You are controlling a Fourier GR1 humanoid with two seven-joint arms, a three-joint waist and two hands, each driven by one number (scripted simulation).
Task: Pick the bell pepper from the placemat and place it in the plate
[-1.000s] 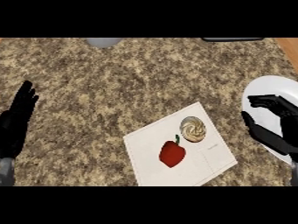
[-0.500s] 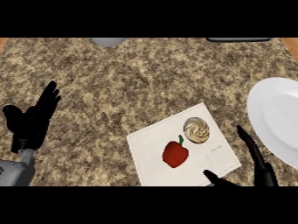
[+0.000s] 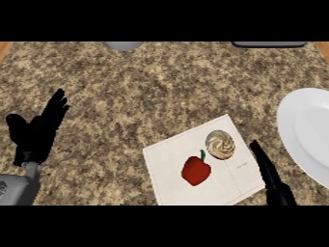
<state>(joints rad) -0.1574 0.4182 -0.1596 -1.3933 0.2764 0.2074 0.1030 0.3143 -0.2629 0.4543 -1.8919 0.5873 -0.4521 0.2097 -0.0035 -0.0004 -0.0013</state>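
Observation:
A red bell pepper (image 3: 196, 169) with a green stem lies on a white placemat (image 3: 168, 184) near the counter's front edge. Beside it on the mat sits a round swirled pastry (image 3: 220, 144). The big white plate (image 3: 318, 137) stands at the right edge. My right hand (image 3: 269, 175) comes up from the lower edge with straight fingers, edge-on, over the mat's right border, between the pepper and the plate and touching neither. At the left, my left hand (image 3: 37, 129) rests open, fingers up.
The speckled stone counter (image 3: 145, 91) fills the view, with wooden floor strips at both upper corners. A grey round object (image 3: 125, 45) and a dark flat object (image 3: 268, 44) sit at the far edge.
My right hand has risen slightly and leaned toward the mat's right border. The left hand has shifted a little toward the centre. Pepper, pastry and plate keep their places.

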